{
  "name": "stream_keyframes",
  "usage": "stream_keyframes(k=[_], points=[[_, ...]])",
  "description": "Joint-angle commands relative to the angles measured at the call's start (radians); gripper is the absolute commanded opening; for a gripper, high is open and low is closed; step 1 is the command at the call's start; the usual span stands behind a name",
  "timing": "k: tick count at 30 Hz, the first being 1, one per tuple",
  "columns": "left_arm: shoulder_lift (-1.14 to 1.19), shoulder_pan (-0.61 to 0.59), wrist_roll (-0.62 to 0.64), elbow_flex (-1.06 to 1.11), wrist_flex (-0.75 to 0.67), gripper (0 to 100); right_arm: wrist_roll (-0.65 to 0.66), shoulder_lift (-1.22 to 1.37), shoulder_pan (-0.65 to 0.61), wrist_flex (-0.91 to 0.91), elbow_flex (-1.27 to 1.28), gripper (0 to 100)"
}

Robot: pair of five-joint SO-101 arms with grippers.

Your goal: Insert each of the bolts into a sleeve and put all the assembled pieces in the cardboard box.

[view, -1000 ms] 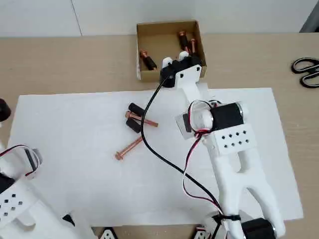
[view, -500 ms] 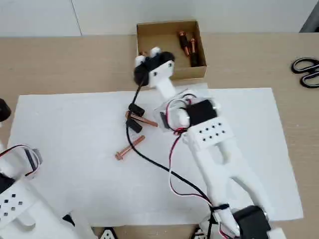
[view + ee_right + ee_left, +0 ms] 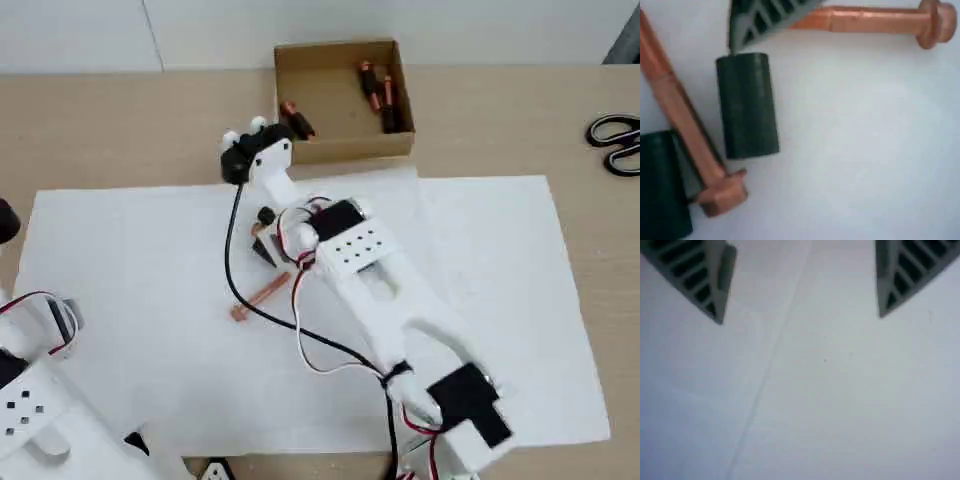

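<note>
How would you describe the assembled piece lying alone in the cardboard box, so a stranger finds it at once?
Find the cardboard box at the far side of the table. Inside, near its left wall, lies one copper bolt in a black sleeve. The other pieces lie together by the right wall; this one is alone.

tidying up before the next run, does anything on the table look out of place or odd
Nothing looks spilled or damaged. The one stray is a pair of scissors on the bare table beside the white paper, no part of the task. A bolt lies loose on the paper, not yet sleeved.
</note>
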Motion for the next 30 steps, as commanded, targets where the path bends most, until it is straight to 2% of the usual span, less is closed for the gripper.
stream_keyframes(k=[1, 15, 30], points=[[-0.012, -0.006, 0.002, -0.005, 0.017, 19, -0.029, 0.054, -0.005, -0.021, -0.081, 16.5], [-0.012, -0.006, 0.002, -0.005, 0.017, 19, -0.023, 0.122, -0.091, -0.044, -0.109, 16.5], [-0.012, -0.006, 0.002, -0.005, 0.017, 19, -0.008, 0.249, -0.091, -0.102, -0.144, 16.5]])
